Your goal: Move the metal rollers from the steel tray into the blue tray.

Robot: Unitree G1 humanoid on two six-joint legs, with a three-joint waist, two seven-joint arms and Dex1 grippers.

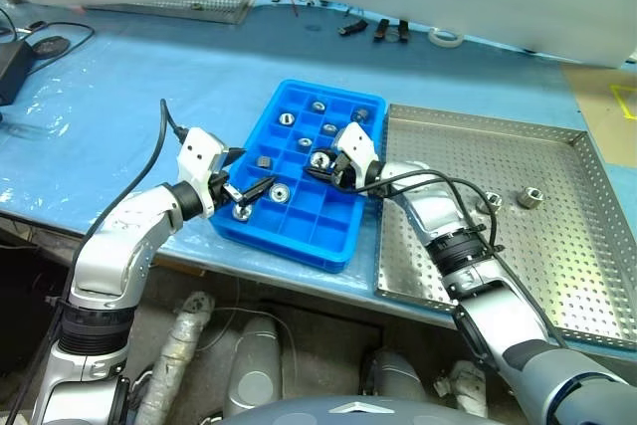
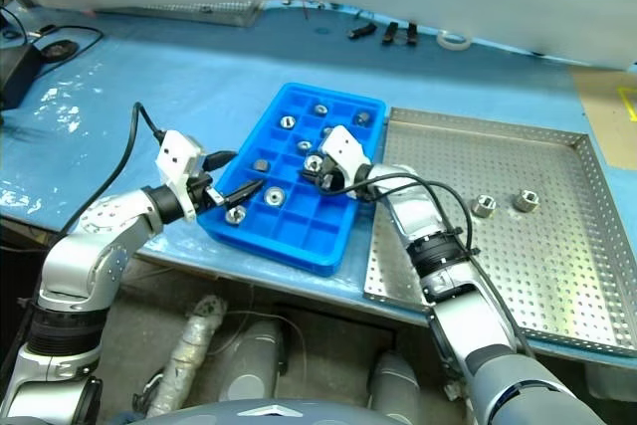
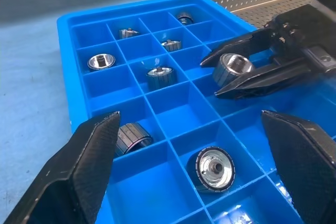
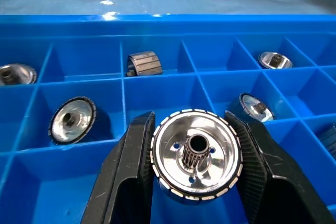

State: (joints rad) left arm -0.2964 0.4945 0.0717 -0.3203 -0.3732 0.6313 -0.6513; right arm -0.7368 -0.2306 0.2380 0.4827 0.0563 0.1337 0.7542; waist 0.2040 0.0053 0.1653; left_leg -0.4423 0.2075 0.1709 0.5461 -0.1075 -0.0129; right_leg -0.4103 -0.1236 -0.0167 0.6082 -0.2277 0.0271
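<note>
The blue tray (image 1: 291, 243) lies mid-table with several metal rollers (image 1: 280, 191) resting in its square compartments. My right gripper (image 1: 320, 163) hovers over the tray's middle, shut on one shiny roller (image 4: 196, 153) whose central hole faces the wrist camera. At the tray's near left corner my left gripper (image 1: 254, 196) is open with nothing between its fingers, a roller (image 3: 214, 168) lying in the compartment below it. Just right of the blue tray is the steel tray (image 1: 557, 286), and two rollers (image 2: 526, 201) (image 2: 483, 206) sit on its perforated floor.
A black power adapter (image 1: 10, 67) with cables lies at the far left. Along the back of the blue-covered table are black clips (image 1: 388, 29), a tape roll (image 1: 446, 37) and a mesh tray (image 1: 199, 7). The table's front edge runs just below both trays.
</note>
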